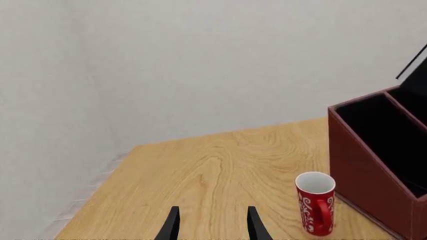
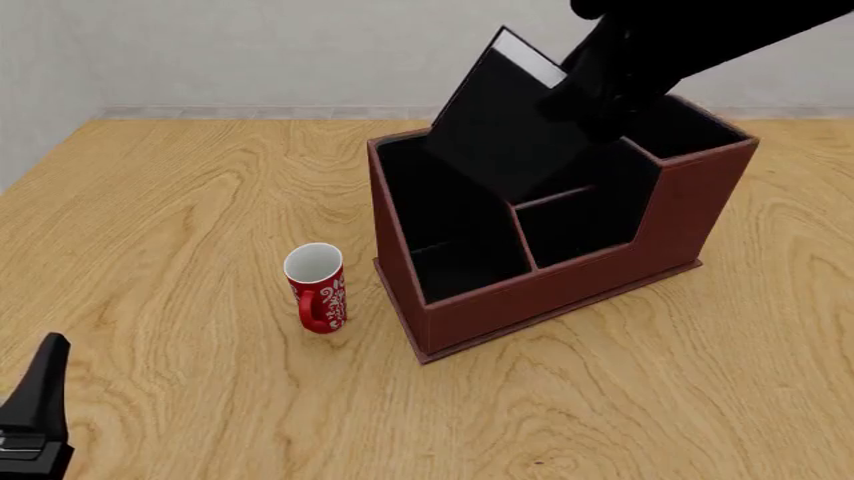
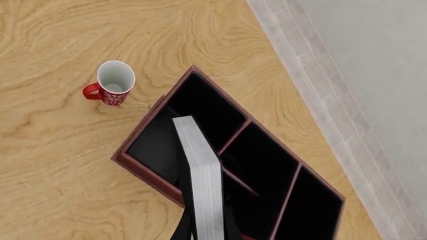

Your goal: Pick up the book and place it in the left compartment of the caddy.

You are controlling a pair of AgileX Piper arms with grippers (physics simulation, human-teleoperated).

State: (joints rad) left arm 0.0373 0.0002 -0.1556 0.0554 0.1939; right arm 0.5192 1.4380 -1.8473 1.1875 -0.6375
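Right hand point(image 3: 203, 227) above caddy point(image 2: 561, 285), book point(image 2: 501, 125) clamped, tilted, lower corner over the open left compartment point(image 2: 434, 215). Below the hand, the divider wall between that slot and the middle sections stands close to the book's underside. Red mug point(image 2: 316, 287) on the bench point(image 2: 174, 220) just outside the caddy's left wall. Left hand point(image 1: 212, 227) low, fingers apart, bare bench ahead of it.

The light wooden table point(image 2: 174, 200) carries the dark reddish-brown caddy point(image 2: 561, 295) toward its far right and a red mug point(image 2: 316, 288) standing upright just beside the caddy's left wall.
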